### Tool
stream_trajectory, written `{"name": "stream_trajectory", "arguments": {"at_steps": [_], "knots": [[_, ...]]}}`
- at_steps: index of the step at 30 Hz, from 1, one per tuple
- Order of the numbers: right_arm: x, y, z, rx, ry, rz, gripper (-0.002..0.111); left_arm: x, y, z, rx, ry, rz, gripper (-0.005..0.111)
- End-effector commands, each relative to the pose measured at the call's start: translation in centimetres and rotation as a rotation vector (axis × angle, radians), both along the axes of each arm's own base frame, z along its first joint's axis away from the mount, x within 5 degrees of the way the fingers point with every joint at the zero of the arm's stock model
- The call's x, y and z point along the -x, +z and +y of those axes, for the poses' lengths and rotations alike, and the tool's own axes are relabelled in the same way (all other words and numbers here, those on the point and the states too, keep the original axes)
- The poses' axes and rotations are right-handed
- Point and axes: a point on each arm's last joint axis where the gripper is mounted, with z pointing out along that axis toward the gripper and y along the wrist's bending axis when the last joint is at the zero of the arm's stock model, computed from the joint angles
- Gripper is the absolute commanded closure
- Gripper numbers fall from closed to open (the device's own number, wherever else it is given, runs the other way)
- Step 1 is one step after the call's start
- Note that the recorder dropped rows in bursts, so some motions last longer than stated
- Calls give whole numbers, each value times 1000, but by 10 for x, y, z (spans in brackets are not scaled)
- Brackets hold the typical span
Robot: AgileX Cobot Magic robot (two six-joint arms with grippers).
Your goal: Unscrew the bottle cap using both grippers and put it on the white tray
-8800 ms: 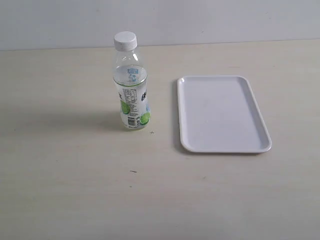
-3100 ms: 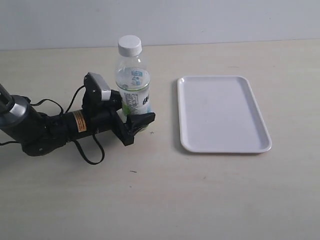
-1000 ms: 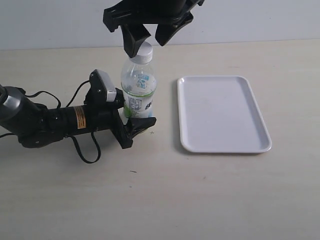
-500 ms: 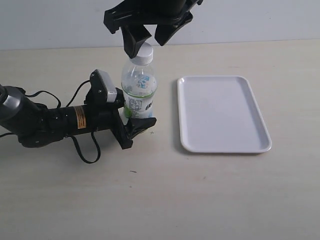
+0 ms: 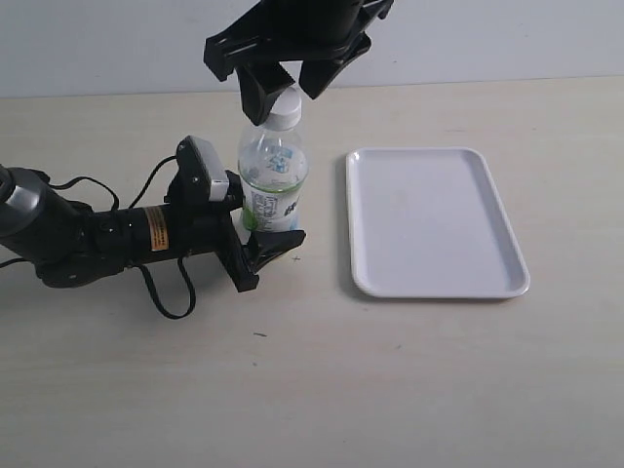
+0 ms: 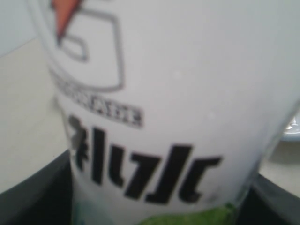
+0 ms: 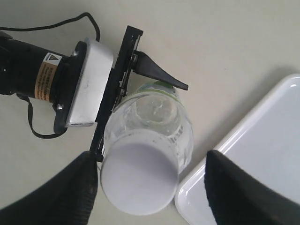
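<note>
I have the bottle [image 5: 273, 185] standing roughly upright on the worktop [image 5: 390, 380], nearer the back edge than the front and a little left of the middle. My left fingers [image 5: 275, 244] reach in from the worktop's left edge, lying low and level, and are clamped on the lower part of the bottle's label: one finger crosses in front near the base, the other is hidden behind it. In the left wrist view the label fills almost everything (too close to be sharp), with dark finger surfaces [image 6: 33, 197] showing on either side at its foot. The bottle cap [image 5: 286, 113] is on the neck. My right fingers [image 7: 70, 192] hang over it from above, spread apart and straddling it; the right wrist view shows the cap [image 7: 139, 178] between them, close to one finger and with a clear gap to the other, so they are not gripping it. The white tray [image 5: 434, 222] lies flat just beside the bottle, between it and the worktop's right edge, with its long sides running front to back.
</note>
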Motion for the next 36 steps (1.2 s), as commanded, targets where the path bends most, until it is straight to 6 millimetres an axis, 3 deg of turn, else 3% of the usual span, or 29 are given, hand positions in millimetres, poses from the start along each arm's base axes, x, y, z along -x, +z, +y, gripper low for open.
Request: {"name": "stream_trajectory", "arguments": {"at_steps": [1, 10, 18, 26, 36], "knots": [[-1, 1, 1, 5, 14, -14, 47, 0, 0, 0, -34, 3, -8, 107], [-1, 1, 1, 5, 14, -14, 59, 0, 0, 0, -34, 3, -8, 107], [0, 1, 3, -21, 14, 1, 108, 0, 0, 0, -34, 3, -8, 107], [0, 1, 3, 7, 113, -29, 108, 0, 0, 0, -31, 4, -6, 107], [0, 1, 3, 96, 428, -125, 108, 0, 1, 0, -23, 4, -4, 107]]}}
